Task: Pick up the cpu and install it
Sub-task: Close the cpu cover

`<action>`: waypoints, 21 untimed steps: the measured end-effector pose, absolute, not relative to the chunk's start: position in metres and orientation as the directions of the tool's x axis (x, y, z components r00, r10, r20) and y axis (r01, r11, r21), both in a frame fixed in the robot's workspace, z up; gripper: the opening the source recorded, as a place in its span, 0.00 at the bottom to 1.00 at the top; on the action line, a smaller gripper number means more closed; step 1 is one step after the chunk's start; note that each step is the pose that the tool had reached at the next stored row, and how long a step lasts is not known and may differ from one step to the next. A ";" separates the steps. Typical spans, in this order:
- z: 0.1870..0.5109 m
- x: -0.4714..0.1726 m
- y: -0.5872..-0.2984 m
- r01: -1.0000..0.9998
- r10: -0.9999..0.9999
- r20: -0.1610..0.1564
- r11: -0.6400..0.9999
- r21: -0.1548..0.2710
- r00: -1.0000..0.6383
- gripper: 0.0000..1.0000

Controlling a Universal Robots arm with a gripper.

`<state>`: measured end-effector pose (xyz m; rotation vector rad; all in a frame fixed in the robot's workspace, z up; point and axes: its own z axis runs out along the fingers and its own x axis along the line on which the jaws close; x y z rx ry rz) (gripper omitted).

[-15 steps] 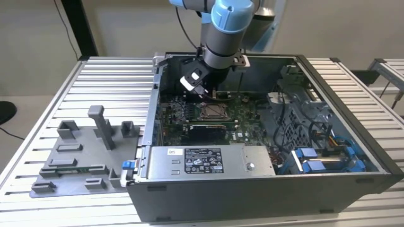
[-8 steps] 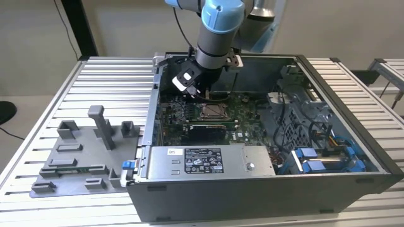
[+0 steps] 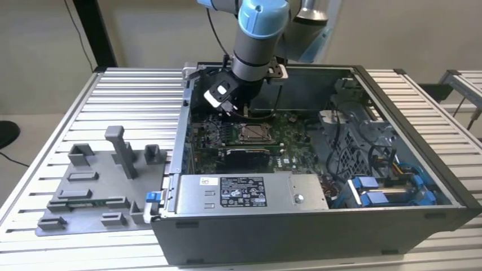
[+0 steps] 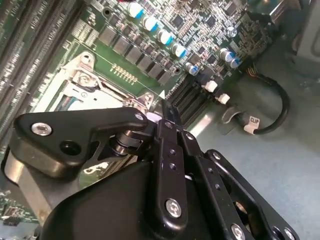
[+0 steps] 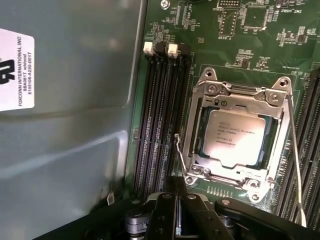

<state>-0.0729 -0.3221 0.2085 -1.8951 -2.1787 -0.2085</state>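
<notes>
The cpu point(image 5: 235, 137) is a flat square chip with a pale silver top. It lies inside the metal-framed socket point(image 5: 200, 130) of the green motherboard point(image 3: 290, 132), and in the exterior view the cpu point(image 3: 254, 132) sits near the middle of the open case. My gripper point(image 3: 239, 114) hangs just above the board at the socket's edge, toward the exterior view's left. In both wrist views the black fingers stand close together, the gripper point(image 5: 175, 184) shut with nothing seen between them. In the second wrist view the gripper point(image 4: 167, 109) hides part of the socket.
The case walls point(image 3: 180, 141) rise around the board. A power supply point(image 3: 241, 192) sits at the front and blue drive bays point(image 3: 384, 189) at the exterior view's right. Memory slots point(image 5: 160, 115) run beside the socket. A grey fixture tray point(image 3: 98, 186) lies on the table outside the case.
</notes>
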 end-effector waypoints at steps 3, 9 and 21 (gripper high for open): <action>0.208 -0.071 -0.322 0.988 0.953 0.277 0.146 -0.053 -0.126 0.00; 0.208 -0.067 -0.322 0.988 0.953 0.277 0.146 -0.053 -0.126 0.00; 0.208 -0.065 -0.322 0.988 0.953 0.277 0.146 -0.053 -0.126 0.00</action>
